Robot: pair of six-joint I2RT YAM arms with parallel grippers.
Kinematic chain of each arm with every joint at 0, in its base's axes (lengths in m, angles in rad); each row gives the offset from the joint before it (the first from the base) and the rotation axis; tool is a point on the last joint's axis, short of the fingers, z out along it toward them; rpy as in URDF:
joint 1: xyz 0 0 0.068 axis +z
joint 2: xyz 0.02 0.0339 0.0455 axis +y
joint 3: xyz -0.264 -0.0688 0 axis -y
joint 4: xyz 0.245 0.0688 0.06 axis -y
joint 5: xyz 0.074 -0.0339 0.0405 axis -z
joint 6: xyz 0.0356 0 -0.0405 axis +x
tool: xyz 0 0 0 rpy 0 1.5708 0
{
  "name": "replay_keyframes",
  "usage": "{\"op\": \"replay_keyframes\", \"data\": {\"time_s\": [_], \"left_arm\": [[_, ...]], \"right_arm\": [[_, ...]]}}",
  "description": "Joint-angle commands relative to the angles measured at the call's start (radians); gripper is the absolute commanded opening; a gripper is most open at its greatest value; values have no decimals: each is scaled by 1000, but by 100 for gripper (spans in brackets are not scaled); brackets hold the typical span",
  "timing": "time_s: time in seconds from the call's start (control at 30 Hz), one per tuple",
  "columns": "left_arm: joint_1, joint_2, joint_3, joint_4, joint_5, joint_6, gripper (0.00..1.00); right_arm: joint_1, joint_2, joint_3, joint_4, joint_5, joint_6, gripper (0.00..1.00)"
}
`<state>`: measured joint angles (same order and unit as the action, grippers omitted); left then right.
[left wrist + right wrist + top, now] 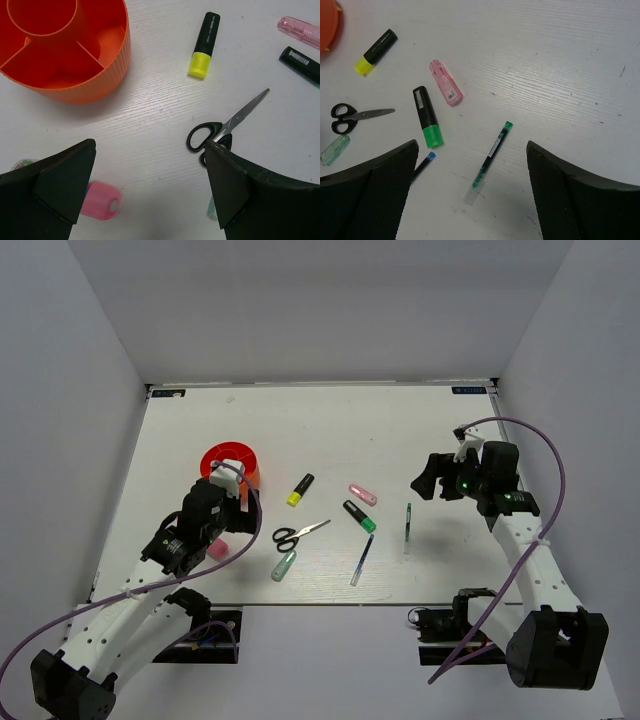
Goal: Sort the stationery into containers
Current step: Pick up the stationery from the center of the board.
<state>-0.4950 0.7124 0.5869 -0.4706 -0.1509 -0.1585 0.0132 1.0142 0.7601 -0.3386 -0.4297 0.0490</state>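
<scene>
Now we are just starting: left gripper (150, 167) and right gripper (472, 147) are hanging spread wide, empty; next, we think, grabbing the pink eraser (101, 201).

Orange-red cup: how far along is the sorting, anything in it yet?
Done: nothing; the round orange-red plastic cup's visible compartments look empty. In hand: nothing; the left gripper and right gripper hover open. Left: all eight items lie on the white table: yellow marker, pink marker, green-black marker, black-handled scissors, pale green tube, thin blue pen, thin green pen, pink eraser.
</scene>
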Motion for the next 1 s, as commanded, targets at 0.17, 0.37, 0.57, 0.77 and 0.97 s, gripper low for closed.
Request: {"op": "replay_keyframes", "data": {"time_s": [0.17, 0.37, 0.57, 0.77, 0.97], "left_arm": [[-4, 2, 27, 6, -55, -24, 100], [-4, 13, 24, 7, -91, -55, 78], [-5, 44, 33, -20, -183, -153, 22], [53, 113, 169, -346, -355, -494, 100], [212, 102, 209, -497, -355, -653, 100]], "right_arm": [[-2, -49, -13, 16, -84, -119, 90], [-1, -54, -24, 4, -148, -179, 3], [-1, -55, 4, -30, -139, -182, 90], [2, -40, 31, -57, -126, -167, 90], [7, -16, 65, -96, -113, -155, 90]]}}
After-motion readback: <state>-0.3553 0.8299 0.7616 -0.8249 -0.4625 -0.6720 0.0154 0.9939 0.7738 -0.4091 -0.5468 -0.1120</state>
